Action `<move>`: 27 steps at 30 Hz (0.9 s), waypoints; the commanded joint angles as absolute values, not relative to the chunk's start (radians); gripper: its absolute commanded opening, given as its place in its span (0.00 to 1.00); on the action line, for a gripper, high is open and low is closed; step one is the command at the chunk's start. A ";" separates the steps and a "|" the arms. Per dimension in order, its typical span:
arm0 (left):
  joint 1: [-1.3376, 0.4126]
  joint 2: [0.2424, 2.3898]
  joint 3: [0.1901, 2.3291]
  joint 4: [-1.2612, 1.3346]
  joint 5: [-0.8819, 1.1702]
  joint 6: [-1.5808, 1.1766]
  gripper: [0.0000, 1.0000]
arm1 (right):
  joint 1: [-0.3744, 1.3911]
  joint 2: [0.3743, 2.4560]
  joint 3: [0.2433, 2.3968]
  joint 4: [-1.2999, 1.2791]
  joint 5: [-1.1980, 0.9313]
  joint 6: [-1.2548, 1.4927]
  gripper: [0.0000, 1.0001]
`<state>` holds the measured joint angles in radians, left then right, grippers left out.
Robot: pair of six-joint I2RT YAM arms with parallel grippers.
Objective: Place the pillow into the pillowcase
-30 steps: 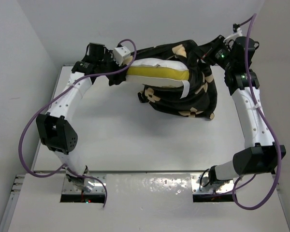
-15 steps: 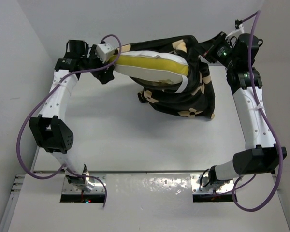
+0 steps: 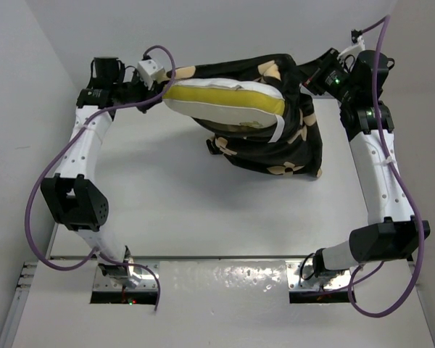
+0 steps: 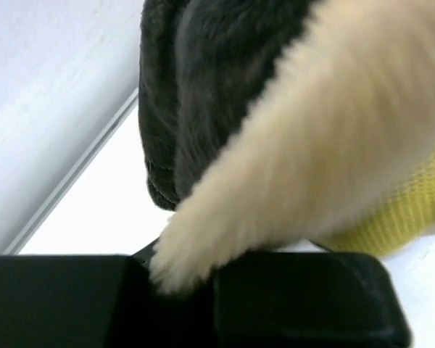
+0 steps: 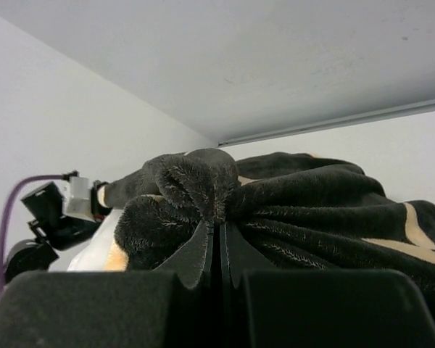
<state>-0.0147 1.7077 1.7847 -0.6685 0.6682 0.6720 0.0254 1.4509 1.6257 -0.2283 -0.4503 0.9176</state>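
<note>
**Pillow partly in, most of its length bare**

At the bottom of the overhead view the two arm bases sit at the near edge of the counter (image 3: 203, 210), which is white and carries nothing else in its middle. Farther back, right of centre, the black flowered pillowcase (image 3: 275, 156) hangs in a loose heap, its lower folds resting on the counter.

Above that heap the pillow (image 3: 225, 101) is held up off the counter, lying across the upper middle of the frame with its yellow side band facing the camera. Only its right end sits inside the pillowcase; a strip of black fabric runs along its far side.

At the upper left, the left hand (image 3: 158, 94) is closed on the pillowcase's edge beside the pillow's bare left end (its wrist view shows cream cloth pinched between the fingers). At the upper right, the right hand (image 3: 308, 76) is clamped on a bunched fold of the pillowcase.

By my reading the job is perhaps a third done: the mouth is over one end, and the pillowcase has yet to be drawn along the rest and over the left corner.
</note>
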 commanded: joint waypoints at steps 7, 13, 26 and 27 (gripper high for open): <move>0.245 1.743 2.085 -0.386 0.971 0.015 0.00 | 0.032 1.522 2.055 -0.506 -0.298 0.710 0.00; 0.354 1.759 2.292 -0.295 0.977 -0.169 0.00 | 0.014 1.468 2.059 -0.418 -0.320 0.615 0.00; 0.305 1.625 2.297 -0.339 1.031 -0.177 0.00 | 0.110 1.240 1.564 -0.184 -0.558 0.729 0.35; 0.299 1.620 2.283 -0.368 1.031 -0.158 0.00 | 0.154 1.200 1.370 -0.152 -0.528 0.707 0.46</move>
<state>0.3332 1.6752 2.3165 -0.3721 1.0069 -0.1627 0.0586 1.2087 1.6611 -0.1253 -0.4709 0.7467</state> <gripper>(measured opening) 0.026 0.377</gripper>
